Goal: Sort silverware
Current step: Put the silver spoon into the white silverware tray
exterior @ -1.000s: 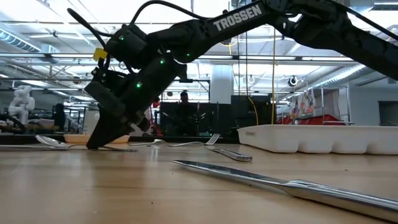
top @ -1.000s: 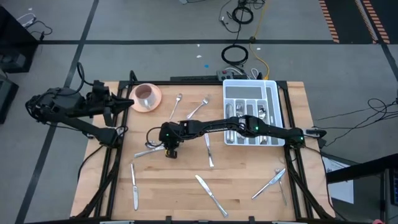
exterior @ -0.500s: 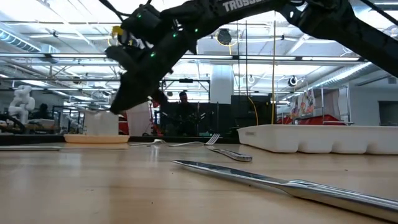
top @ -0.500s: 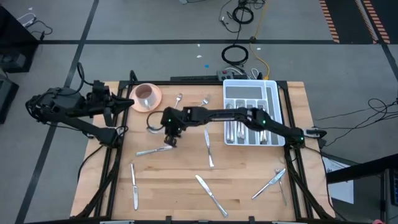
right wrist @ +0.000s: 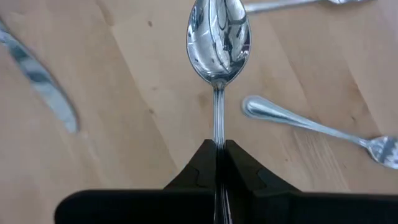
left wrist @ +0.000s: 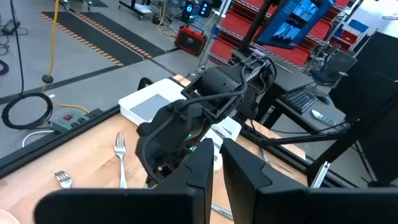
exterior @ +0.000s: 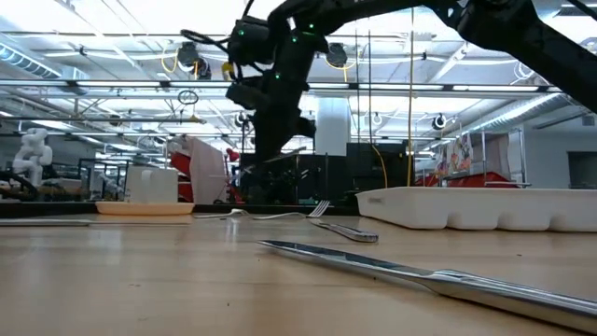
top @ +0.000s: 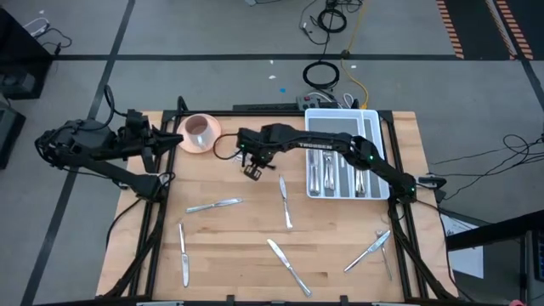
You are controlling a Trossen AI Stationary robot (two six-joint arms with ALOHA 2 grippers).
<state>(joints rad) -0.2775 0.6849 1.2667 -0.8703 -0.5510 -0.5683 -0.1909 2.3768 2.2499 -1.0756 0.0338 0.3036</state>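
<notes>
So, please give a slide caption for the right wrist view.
Right hand shut on a shiny silver metal spoon above the wooden table.

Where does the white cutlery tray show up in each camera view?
High view: tray at the picture's top right of the table, under the right arm.
Low view: right of centre, a long white wall.
Left wrist view: upper middle, partly behind the right arm.
Right wrist view: not in it; the right pincer grips a spoon.
Shared landmark: the right arm.
Left arm waits at the table's left edge.
</notes>
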